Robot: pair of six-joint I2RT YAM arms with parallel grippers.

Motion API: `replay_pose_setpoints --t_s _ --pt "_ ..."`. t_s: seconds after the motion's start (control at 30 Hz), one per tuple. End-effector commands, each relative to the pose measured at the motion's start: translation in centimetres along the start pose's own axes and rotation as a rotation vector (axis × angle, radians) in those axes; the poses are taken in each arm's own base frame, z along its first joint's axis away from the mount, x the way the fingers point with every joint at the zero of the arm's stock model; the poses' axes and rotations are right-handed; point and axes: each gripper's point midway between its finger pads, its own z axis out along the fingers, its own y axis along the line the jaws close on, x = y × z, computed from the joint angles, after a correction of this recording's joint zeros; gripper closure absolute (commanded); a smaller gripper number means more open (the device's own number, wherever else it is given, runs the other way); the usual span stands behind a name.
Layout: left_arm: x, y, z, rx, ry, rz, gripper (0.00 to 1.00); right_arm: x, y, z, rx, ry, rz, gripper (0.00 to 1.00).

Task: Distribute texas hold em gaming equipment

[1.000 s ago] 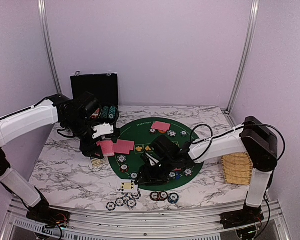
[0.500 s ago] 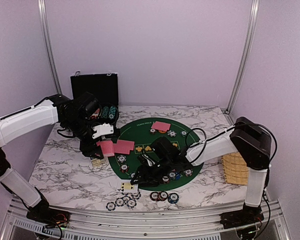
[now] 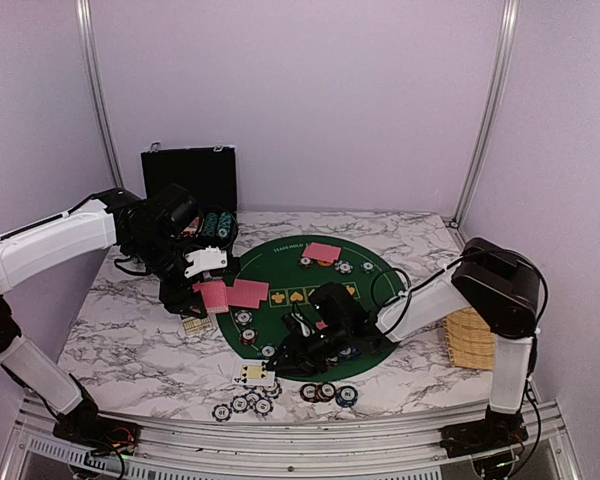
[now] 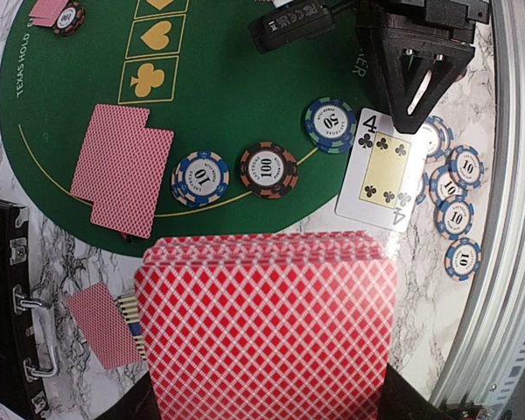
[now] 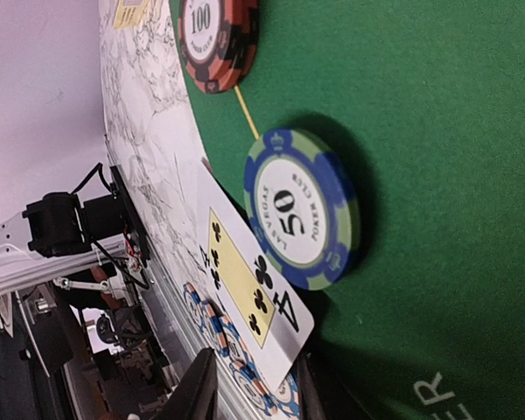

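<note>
Left wrist: left pincer [image 3: 202, 283] tight on red-backed deck [image 4: 267, 324]; right pincer [image 5: 252, 385] astride four of clubs [image 5: 243, 282], grip unclear

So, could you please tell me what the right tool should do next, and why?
Probably close on the four of clubs and lift it: the right tool straddles that face-up card's corner at the green mat's edge, seemingly not yet pinching it.

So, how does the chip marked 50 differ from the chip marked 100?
The chip marked 50 has a blue and green rim; the chip marked 100 has a black and red one. The 50 lies beside the four of clubs; the 100 lies farther from it, next to a blue chip marked 10. Both lie flat on the green mat.
</note>
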Motion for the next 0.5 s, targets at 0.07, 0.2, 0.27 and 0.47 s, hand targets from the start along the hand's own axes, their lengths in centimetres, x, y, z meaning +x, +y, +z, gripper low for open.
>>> replay_pose_setpoints --t_s 0.07,0.2,0.27,0.47 --pt "0.5 -0.4 -1.1 -0.007 0.003 0.013 1.00 0.4 -2.9 0.6 0.040 -0.010 0.106 0.87" --pt "0.6 -0.3 -1.0 -0.008 0.008 0.013 1.00 0.3 -2.5 0.7 0.000 -0.012 0.113 1.00" --pt "0.7 -0.3 -1.0 -0.009 0.010 0.015 1.00 0.2 -2.4 0.7 -0.012 -0.015 0.114 1.00" --pt "0.7 -0.3 -1.0 -0.010 0.011 0.019 1.00 0.1 -1.5 -0.1 -0.094 -0.029 0.133 1.00"
